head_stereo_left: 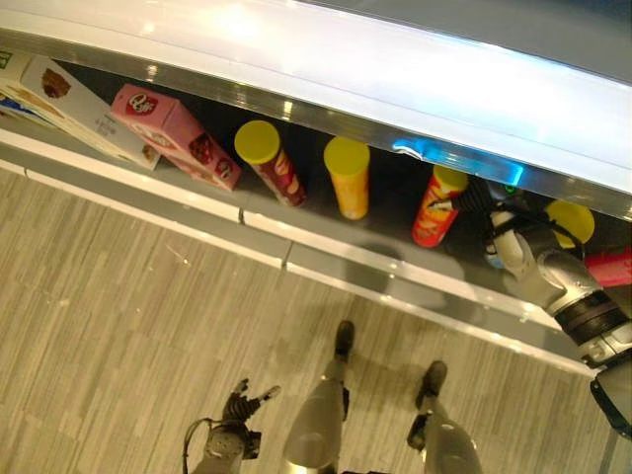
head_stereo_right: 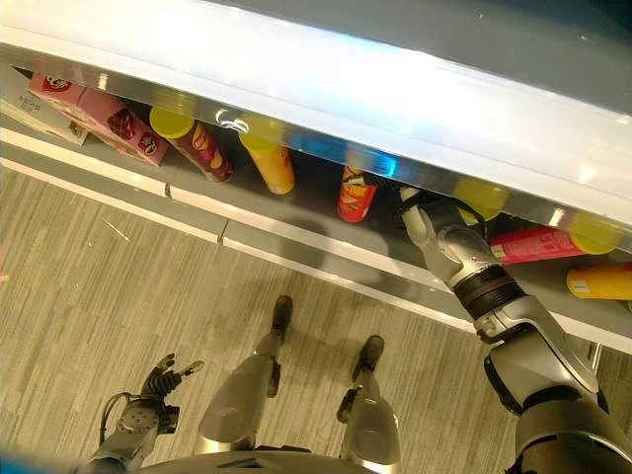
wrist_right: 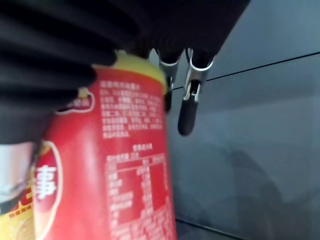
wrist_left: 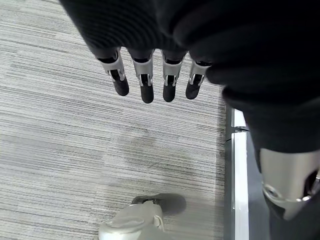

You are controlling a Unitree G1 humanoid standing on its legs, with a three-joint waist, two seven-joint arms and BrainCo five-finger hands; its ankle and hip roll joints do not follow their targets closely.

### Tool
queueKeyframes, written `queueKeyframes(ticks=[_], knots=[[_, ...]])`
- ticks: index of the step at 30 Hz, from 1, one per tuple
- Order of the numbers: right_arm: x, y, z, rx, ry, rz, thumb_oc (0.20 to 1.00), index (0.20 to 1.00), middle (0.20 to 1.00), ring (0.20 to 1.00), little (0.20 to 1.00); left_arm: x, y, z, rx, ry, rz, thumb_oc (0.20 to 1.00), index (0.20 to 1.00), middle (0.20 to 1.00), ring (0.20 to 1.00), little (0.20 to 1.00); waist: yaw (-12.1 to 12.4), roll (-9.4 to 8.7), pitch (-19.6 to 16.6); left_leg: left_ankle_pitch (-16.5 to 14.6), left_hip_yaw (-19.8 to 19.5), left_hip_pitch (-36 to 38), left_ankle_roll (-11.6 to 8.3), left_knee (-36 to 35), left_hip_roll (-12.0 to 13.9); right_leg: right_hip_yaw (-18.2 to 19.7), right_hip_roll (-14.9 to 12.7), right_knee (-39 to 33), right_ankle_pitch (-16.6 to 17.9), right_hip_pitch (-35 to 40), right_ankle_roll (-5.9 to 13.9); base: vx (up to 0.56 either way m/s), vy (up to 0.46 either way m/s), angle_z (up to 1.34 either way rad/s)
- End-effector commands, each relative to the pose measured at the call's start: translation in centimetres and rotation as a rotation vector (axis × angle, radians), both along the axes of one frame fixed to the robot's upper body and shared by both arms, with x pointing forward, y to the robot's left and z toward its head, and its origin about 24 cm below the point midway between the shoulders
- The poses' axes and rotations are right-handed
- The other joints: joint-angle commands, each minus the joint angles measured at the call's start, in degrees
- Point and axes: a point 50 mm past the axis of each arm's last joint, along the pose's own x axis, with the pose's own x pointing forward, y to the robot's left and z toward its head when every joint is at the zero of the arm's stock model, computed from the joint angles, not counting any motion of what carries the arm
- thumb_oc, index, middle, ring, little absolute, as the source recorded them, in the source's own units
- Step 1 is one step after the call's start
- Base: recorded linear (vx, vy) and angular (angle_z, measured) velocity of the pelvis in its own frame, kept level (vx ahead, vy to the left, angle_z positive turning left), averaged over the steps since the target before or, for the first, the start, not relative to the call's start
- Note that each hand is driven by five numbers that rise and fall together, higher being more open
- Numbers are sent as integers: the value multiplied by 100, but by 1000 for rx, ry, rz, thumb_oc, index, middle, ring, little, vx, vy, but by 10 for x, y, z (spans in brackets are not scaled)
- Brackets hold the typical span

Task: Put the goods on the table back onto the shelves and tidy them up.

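Note:
A red chip can (head_stereo_left: 435,209) with a yellow lid stands on the low dark shelf (head_stereo_left: 395,212). My right hand (head_stereo_left: 481,197) reaches into the shelf right beside it, at the level of the lid. In the right wrist view the red can (wrist_right: 115,165) lies against the palm side, and the straight fingers (wrist_right: 187,107) pass it without curling round it. My left hand (head_stereo_left: 237,405) hangs low over the wood floor, fingers (wrist_left: 145,85) relaxed and holding nothing.
Left of the red can stand a yellow can (head_stereo_left: 348,178) and a dark red can (head_stereo_left: 272,163), then pink boxes (head_stereo_left: 173,133) and white boxes (head_stereo_left: 69,104). To the right lie a pink can (head_stereo_right: 533,242) and a yellow can (head_stereo_right: 600,281). A bright shelf board (head_stereo_left: 395,69) overhangs.

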Motion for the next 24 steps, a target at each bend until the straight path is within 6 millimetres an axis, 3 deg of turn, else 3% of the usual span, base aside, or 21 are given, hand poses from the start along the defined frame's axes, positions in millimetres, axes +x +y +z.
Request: queueKeyframes(ticks=[1, 6, 13, 24], knots=[[-2, 5, 17, 0, -109, 25, 1000, 1000, 1000, 1000, 1000, 2, -2, -3, 20, 11, 9, 1000, 1000, 1000, 1000, 1000, 13, -74, -183, -946, 100, 149, -323, 481, 235, -9, -652, 255, -173, 157, 561, 0, 0, 0], [-11, 9, 18, 42, -145, 58, 1000, 1000, 1000, 1000, 1000, 3, -1, -3, 25, 13, 19, 1000, 1000, 1000, 1000, 1000, -50, -94, -202, -967, 122, 156, -321, 509, 254, 9, -648, 267, -188, 162, 553, 0, 0, 0], [-39, 19, 22, 195, -205, 178, 1000, 1000, 1000, 1000, 1000, -1, -2, -6, 41, 47, 28, 1000, 1000, 1000, 1000, 1000, -225, -185, -264, -1058, 194, 243, -297, 583, 297, 57, -634, 298, -212, 199, 536, -2, 1, -1], [-65, 20, 12, 337, -95, 308, 1000, 1000, 1000, 1000, 1000, -12, 6, -11, 76, 118, 48, 1000, 1000, 1000, 1000, 1000, -492, -372, -516, -1094, 336, 582, -251, 412, 309, 160, -638, 340, -225, 307, 540, -12, 31, -6]])
